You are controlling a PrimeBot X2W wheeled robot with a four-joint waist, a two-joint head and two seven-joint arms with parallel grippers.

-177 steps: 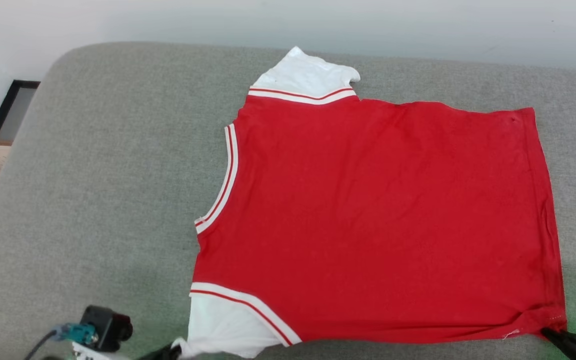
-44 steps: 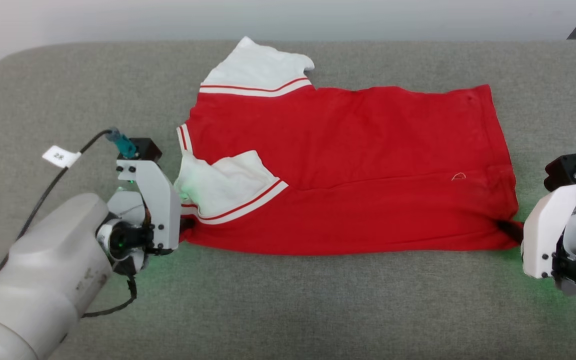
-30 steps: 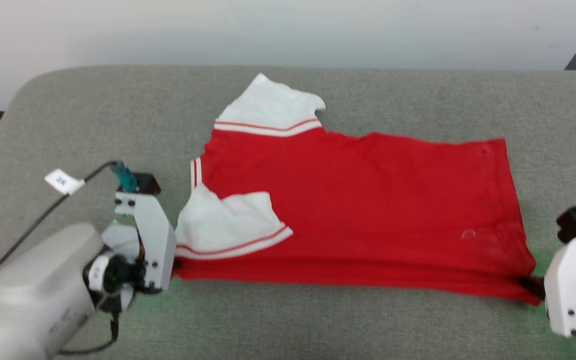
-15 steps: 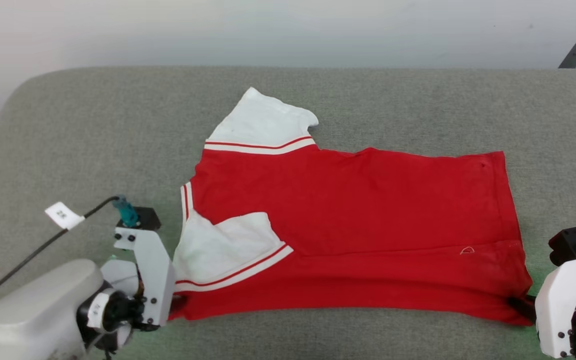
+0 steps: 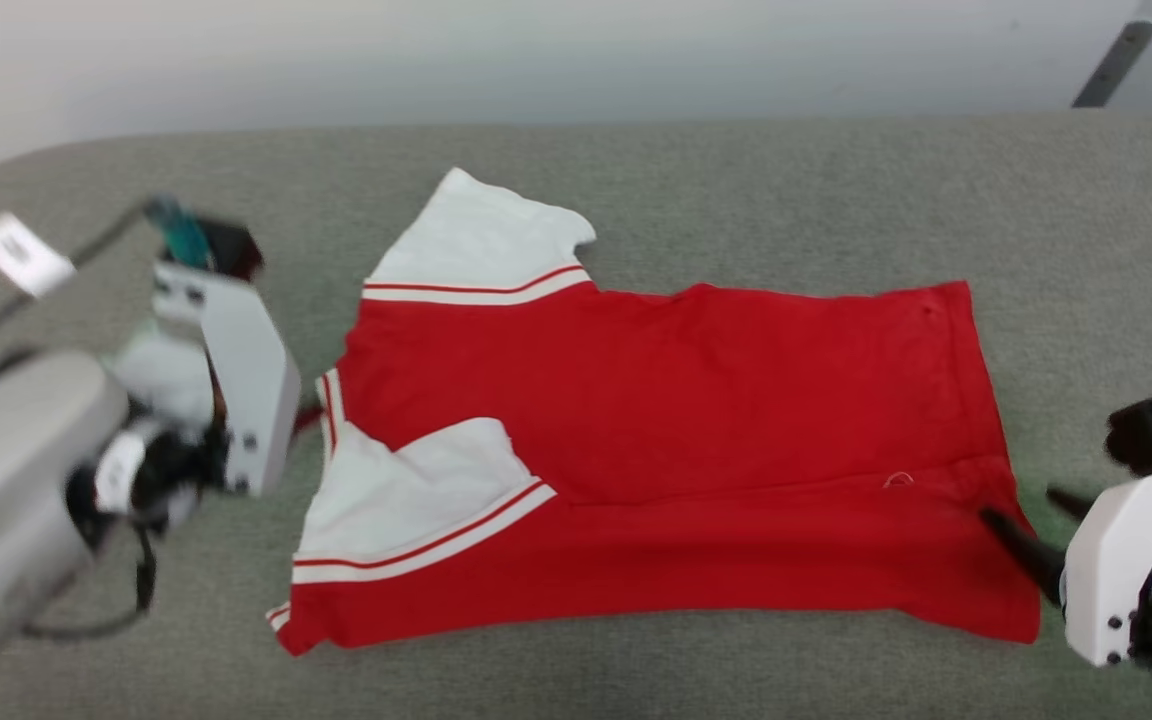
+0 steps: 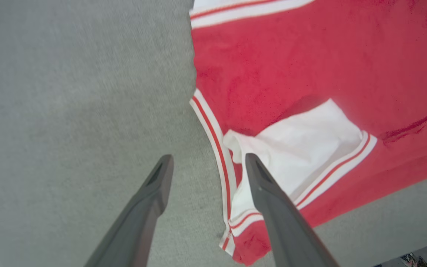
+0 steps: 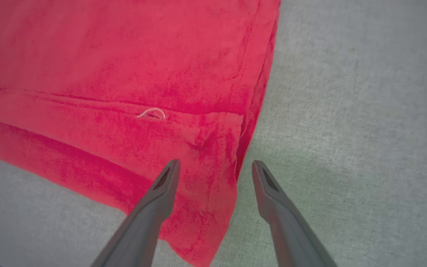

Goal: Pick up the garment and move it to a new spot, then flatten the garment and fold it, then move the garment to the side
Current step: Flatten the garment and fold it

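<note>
Red garment [image 5: 656,400] on grey cushion [image 5: 786,200], left end effector [image 6: 209,157] released, right end effector [image 7: 216,162] released astride hem [image 7: 252,107]

Open grey padding [image 5: 736,180] rings the low-lying garment [image 5: 686,400].

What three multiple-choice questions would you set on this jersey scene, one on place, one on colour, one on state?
1. Where does the white sleeve nearer the robot lie?
A) folded onto the red body of the jersey
B) spread out sideways
C) tucked out of sight underneath

2. What colours is the sleeve trim?
A) blue and white
B) red and white
C) black and gold

3. How do the left gripper and right gripper stand?
A) both shut on cloth
B) left shut, right open
C) both open, holding nothing

Answers: A, the sleeve lies white on red cloth; B, a red stripe runs between white bands; C, each wrist view shows its fingers spread with nothing pinched.
</note>
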